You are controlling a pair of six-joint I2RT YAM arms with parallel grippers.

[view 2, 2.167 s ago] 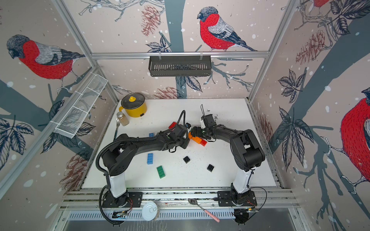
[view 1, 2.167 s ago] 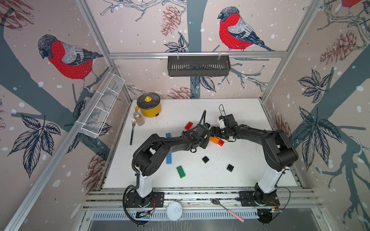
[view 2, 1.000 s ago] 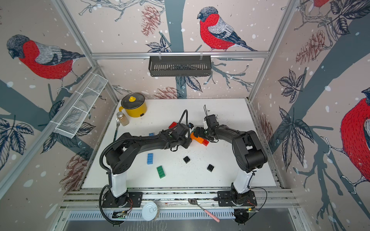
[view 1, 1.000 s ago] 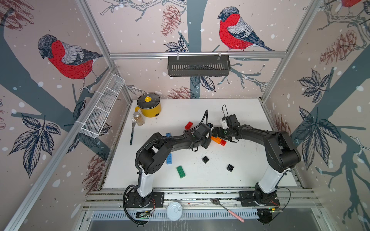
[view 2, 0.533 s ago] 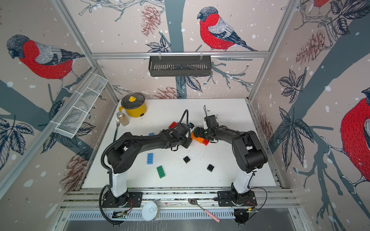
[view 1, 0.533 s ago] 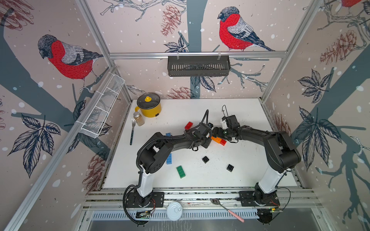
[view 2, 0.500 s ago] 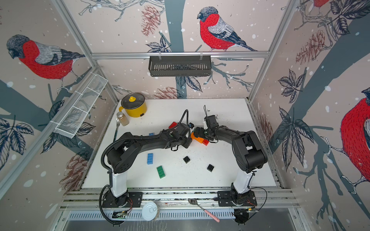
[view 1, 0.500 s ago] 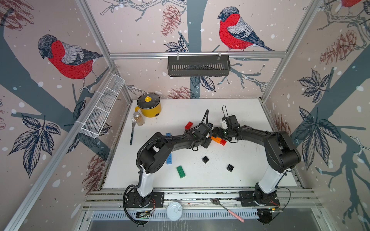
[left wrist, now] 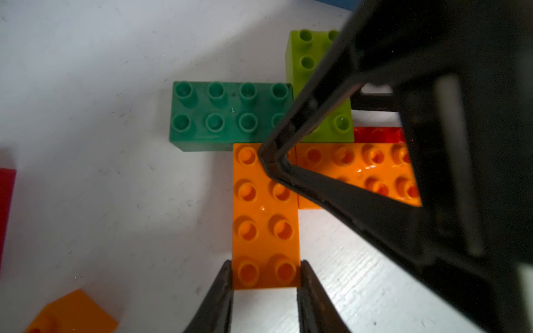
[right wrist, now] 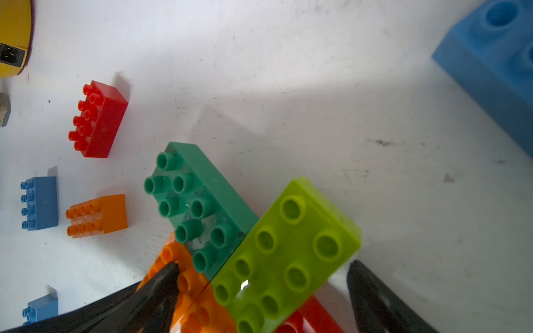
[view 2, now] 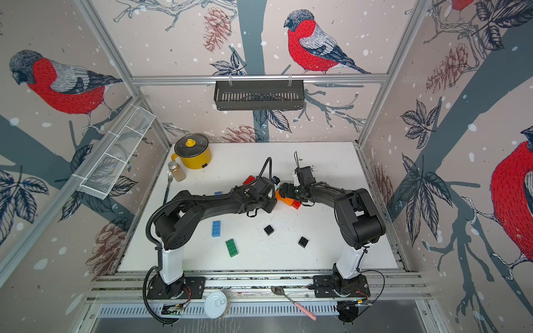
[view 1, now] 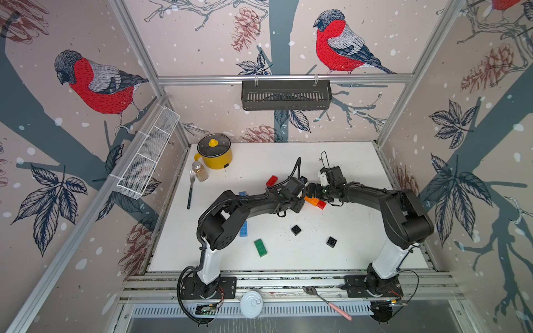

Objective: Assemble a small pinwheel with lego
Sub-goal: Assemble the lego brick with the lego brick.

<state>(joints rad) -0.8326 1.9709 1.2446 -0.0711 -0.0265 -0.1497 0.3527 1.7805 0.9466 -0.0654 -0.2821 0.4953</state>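
White counter (view 1: 360,236) inside a caged cell with bullfinch wallpaper. A yellow pot (view 1: 215,151) sits in the far-left corner.

The pinwheel sits mid-counter, a little far of centre, where your left arm (view 1: 259,204) and right arm (view 1: 360,193) meet. In both top views the wrists cover most of it. The wrist views show the build:
- the dark green brick (left wrist: 225,115) and lime brick (right wrist: 288,245) butt at a right angle
- two orange ones meet the same way
- a red brick (left wrist: 377,135) peeks out underneath

Your left jaws are clenched across the short width of the outer orange brick (left wrist: 265,216), at its free end. Your right jaws are spread wide and hold nothing. One fingertip (right wrist: 170,274) rests on that brick's inner studs. The other hangs clear beyond the lime brick.

Spares lie loose:
- a red one (view 1: 271,180) far of the build
- a blue one (view 2: 216,228) and a green one (view 1: 260,247) nearer
- two black squares (view 1: 296,229) (view 1: 331,241) near right

Handling, my read: hard, light, stiff plastic with glossy sides, so the bricks probably slip if pinched at a corner.
- Take each brick across its short width, flat on the side walls, as your left jaws do now.
- The studs need a firm straight push.
- The cluster is light enough to skid on the counter, so brace it while pressing.
- Nothing looks fragile, but a tilted push will likely pop neighbours apart.
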